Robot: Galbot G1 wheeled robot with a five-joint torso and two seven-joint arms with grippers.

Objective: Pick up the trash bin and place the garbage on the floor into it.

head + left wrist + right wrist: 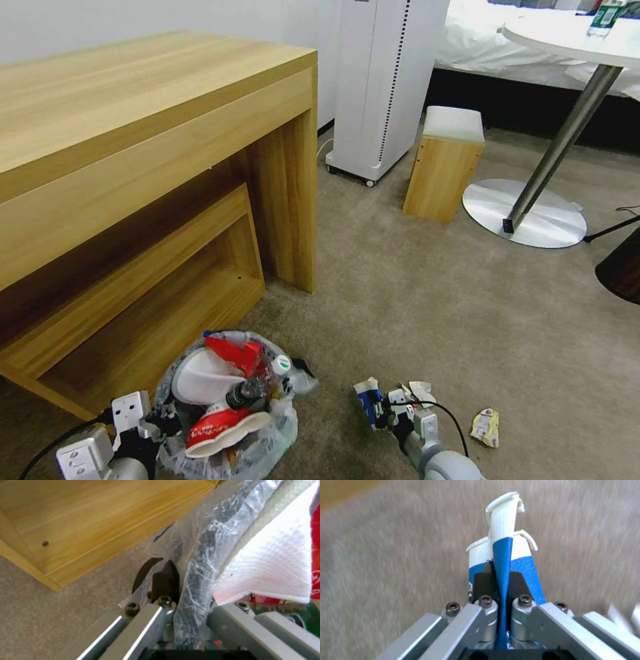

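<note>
No writing is readable. The left gripper (186,585) clamps the trash bin (227,407) rim beside the desk (133,167). The right gripper (501,580) pinches a blue-white paper cup

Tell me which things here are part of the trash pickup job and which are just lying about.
Part of the job:
trash bin, rim clamped by the left end effector
blue-white paper cup, pinched in the right end effector
yellow wrapper on the carpet
white scraps on the carpet

Just lying about:
wooden desk
white appliance
small stool
round table

Beige carpet (427,307); wooden desk (133,133) left; round pedestal table (573,33) right.
</note>
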